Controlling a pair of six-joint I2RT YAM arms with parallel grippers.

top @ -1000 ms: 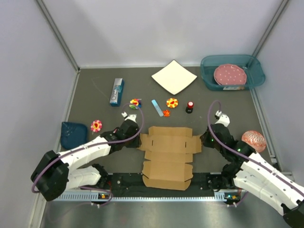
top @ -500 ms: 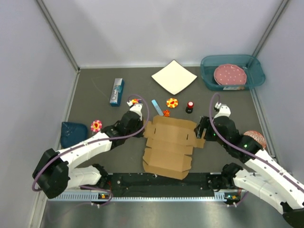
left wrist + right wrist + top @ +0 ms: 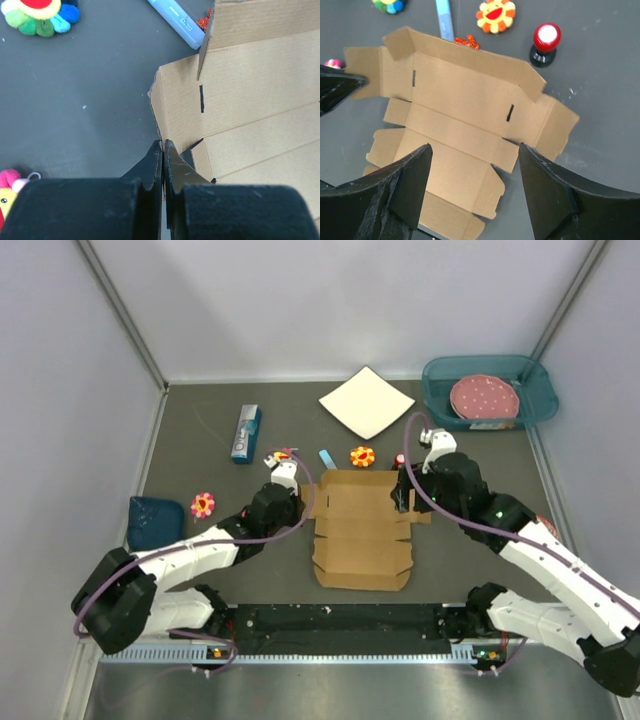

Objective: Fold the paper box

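The paper box [image 3: 362,530] is a flat brown cardboard die-cut sheet lying in the middle of the table, its far flaps raised a little. My left gripper [image 3: 306,503] is at the sheet's left edge. In the left wrist view its jaws [image 3: 163,146] are shut on the thin edge of the box's left side flap [image 3: 172,107]. My right gripper [image 3: 401,490] hovers over the sheet's right side. In the right wrist view it [image 3: 475,150] stands wide open above the box [image 3: 465,107], with nothing between its fingers.
Beyond the box lie a white square sheet [image 3: 366,401], a teal bin [image 3: 437,406] holding a pink plate, a small blue carton [image 3: 246,433], a blue tube [image 3: 327,460], a red-capped stamp [image 3: 546,42] and flower toys [image 3: 361,455]. A blue pouch [image 3: 155,522] lies left.
The box has slid away from the near edge and turned slightly. My left gripper has shut on its left flap. My right gripper has opened, let go and risen above it.
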